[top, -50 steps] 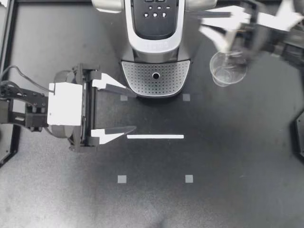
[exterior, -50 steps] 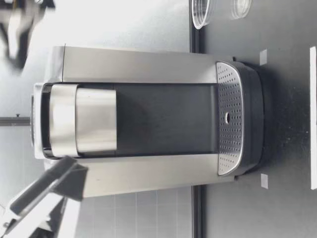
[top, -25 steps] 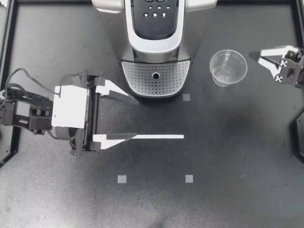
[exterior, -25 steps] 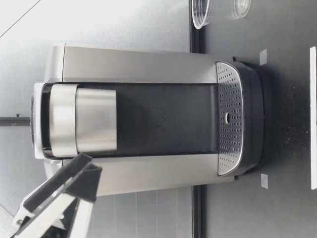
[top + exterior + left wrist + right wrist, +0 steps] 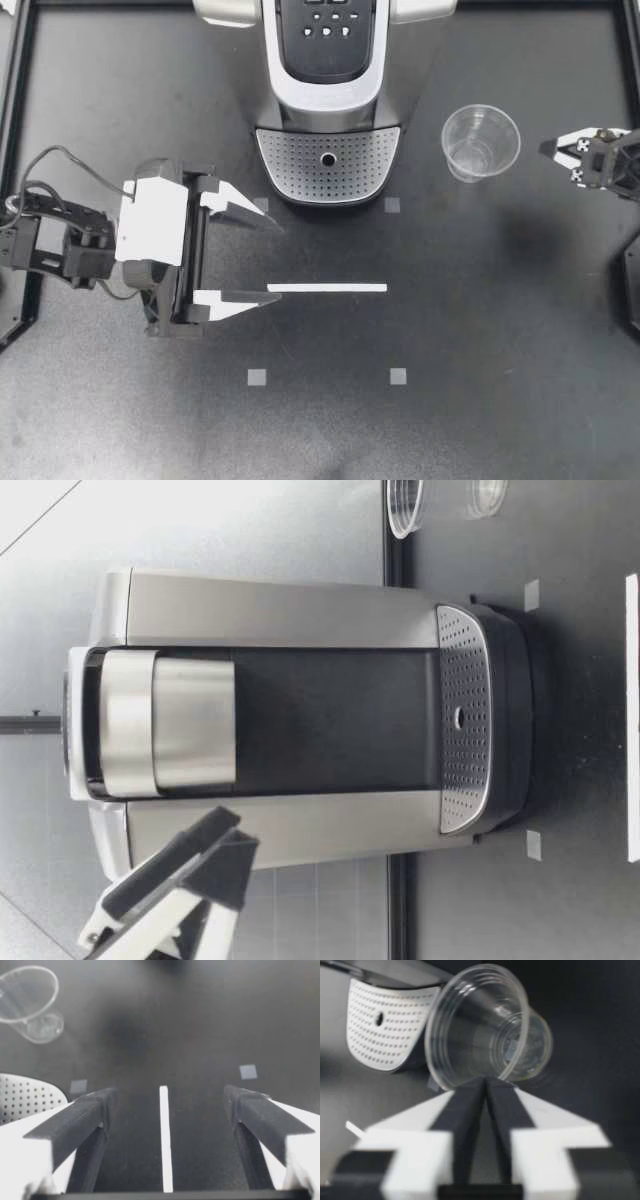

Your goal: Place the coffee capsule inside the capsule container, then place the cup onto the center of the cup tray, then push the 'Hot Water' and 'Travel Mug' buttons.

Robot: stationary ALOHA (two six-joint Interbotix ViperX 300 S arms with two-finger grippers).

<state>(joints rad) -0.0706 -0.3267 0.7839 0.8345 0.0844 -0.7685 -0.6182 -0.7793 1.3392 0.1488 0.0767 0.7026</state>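
Note:
The coffee machine point(image 5: 328, 60) stands at the table's far middle, its perforated cup tray point(image 5: 328, 165) bare and its button panel point(image 5: 325, 28) on top. A clear plastic cup point(image 5: 481, 142) stands upright on the table to the right of the tray. My left gripper point(image 5: 277, 262) hovers open just left of the tray with nothing in it. My right gripper point(image 5: 545, 148) sits at the right edge, partly open and pointing at the cup. From the right wrist, the cup point(image 5: 485, 1030) lies just ahead of the gripper point(image 5: 485, 1080). No capsule is visible.
A white tape line point(image 5: 327, 288) and small grey squares point(image 5: 398, 376) mark the table in front of the machine. The left wrist view shows that line point(image 5: 164, 1135) between the open fingers point(image 5: 75, 1120). A gripper point(image 5: 170, 900) hangs beside the machine in the low view.
My right arm pulled back from above the cup to the table's right edge. My left gripper sank lower beside the machine and shifted slightly toward the front.

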